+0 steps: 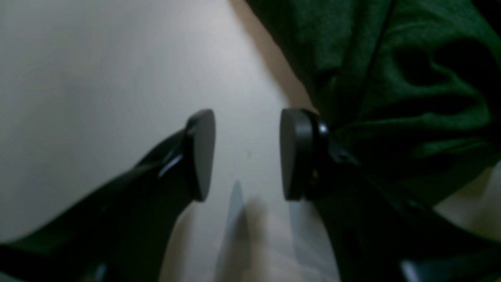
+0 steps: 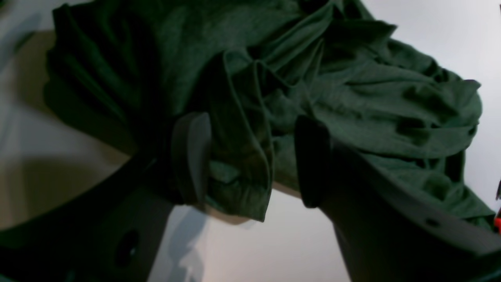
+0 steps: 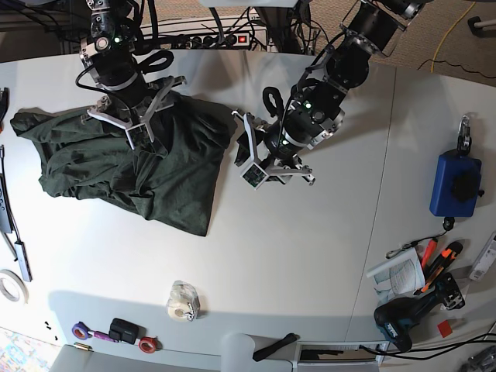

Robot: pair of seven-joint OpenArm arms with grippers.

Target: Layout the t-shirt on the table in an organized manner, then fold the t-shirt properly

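The dark green t-shirt (image 3: 132, 167) lies crumpled on the left half of the white table (image 3: 310, 256). My right gripper (image 3: 138, 133) stands over the shirt's upper middle. In the right wrist view the right gripper (image 2: 252, 158) is open, and a hemmed fold of the t-shirt (image 2: 352, 102) hangs loosely between the spread fingers. My left gripper (image 3: 246, 153) hovers just off the shirt's right edge. In the left wrist view the left gripper (image 1: 247, 154) is open over bare table (image 1: 98, 78), with the t-shirt (image 1: 411, 78) beside its right finger.
A blue pouch (image 3: 453, 184) sits at the right edge. Hand tools and a drill (image 3: 407, 318) lie at the front right. A small white wad (image 3: 183, 301) and tape rolls (image 3: 116, 333) are near the front edge. Long tools (image 3: 12, 225) line the left edge.
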